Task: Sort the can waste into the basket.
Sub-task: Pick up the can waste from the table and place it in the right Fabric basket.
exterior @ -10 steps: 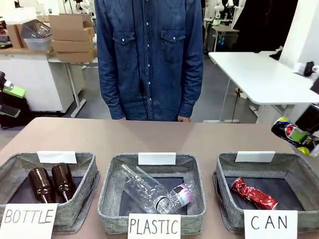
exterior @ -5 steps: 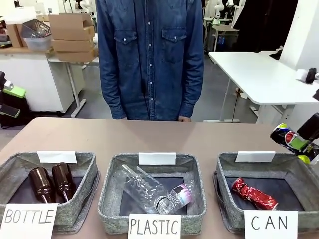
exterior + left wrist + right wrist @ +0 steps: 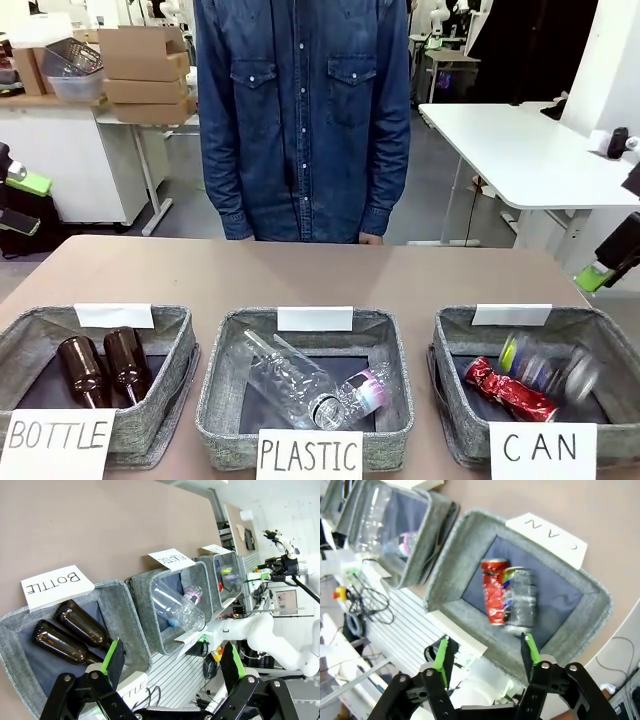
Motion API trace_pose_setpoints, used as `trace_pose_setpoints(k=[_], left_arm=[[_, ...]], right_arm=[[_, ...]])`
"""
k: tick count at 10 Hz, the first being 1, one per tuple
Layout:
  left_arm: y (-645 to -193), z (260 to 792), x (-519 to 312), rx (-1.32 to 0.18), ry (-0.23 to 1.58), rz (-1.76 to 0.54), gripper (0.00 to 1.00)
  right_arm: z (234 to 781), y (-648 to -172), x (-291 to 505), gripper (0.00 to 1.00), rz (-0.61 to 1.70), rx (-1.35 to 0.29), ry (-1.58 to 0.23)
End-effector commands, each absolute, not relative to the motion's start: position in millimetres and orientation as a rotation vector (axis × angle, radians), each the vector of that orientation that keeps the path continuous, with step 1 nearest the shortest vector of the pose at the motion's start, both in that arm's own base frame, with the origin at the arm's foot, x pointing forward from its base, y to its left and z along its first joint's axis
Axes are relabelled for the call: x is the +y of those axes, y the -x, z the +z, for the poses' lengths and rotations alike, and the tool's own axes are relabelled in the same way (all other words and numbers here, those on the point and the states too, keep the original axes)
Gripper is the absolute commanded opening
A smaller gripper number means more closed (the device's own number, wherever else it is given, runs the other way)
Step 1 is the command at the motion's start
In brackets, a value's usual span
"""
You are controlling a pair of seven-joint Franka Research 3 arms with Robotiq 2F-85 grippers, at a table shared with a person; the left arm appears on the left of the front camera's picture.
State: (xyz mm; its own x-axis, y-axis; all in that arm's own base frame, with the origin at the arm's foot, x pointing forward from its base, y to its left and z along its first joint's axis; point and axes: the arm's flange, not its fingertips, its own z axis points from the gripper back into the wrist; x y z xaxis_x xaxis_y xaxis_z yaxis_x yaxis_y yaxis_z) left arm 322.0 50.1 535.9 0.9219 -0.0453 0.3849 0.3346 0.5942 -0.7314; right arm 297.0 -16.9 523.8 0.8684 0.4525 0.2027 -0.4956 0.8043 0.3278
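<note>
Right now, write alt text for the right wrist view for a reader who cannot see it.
The open right gripper hangs above the grey CAN basket, where a blurred dark can lies beside a crushed red can on the dark lining. The neighbouring basket holds clear plastic bottles.

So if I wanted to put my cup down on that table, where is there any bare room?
The broad brown strip of the table between the person and the three bins is bare. The narrow gaps between the BOTTLE bin, the PLASTIC bin and the CAN basket are tight. The front edge is crowded with bins and cards.
</note>
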Motion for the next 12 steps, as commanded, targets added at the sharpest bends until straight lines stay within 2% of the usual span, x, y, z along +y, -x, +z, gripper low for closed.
trace_pose_setpoints(k=[1, 6, 7, 8, 9, 10, 11, 12], left_arm=[[-321, 536, 52, -0.352, 0.912, -0.243, 1.00], [-321, 536, 52, -0.352, 0.912, -0.243, 1.00], [-321, 536, 52, -0.352, 0.912, -0.243, 1.00], [-321, 536, 52, -0.352, 0.912, -0.243, 1.00], [-321, 536, 52, -0.352, 0.912, -0.243, 1.00], [-321, 536, 52, -0.352, 0.912, -0.243, 1.00], [-321, 536, 52, -0.352, 0.912, -0.243, 1.00], [-321, 536, 52, -0.352, 0.912, -0.243, 1.00]], right_arm=[[523, -303, -21, 1.00, 0.541, -0.126, -0.376], [521, -306, -23, 1.00, 0.523, -0.145, -0.387], [528, -308, -26, 1.00, 0.498, -0.186, -0.502], [548, -317, -28, 1.00, 0.127, -0.201, -0.840], [562, -321, -39, 1.00, -0.008, -0.192, -1.127], [566, -324, -49, 1.00, -0.080, -0.210, -1.278], [566, -330, -52, 1.00, -0.106, -0.201, -1.311], [556, -314, -43, 1.00, 0.240, -0.120, -0.831]])
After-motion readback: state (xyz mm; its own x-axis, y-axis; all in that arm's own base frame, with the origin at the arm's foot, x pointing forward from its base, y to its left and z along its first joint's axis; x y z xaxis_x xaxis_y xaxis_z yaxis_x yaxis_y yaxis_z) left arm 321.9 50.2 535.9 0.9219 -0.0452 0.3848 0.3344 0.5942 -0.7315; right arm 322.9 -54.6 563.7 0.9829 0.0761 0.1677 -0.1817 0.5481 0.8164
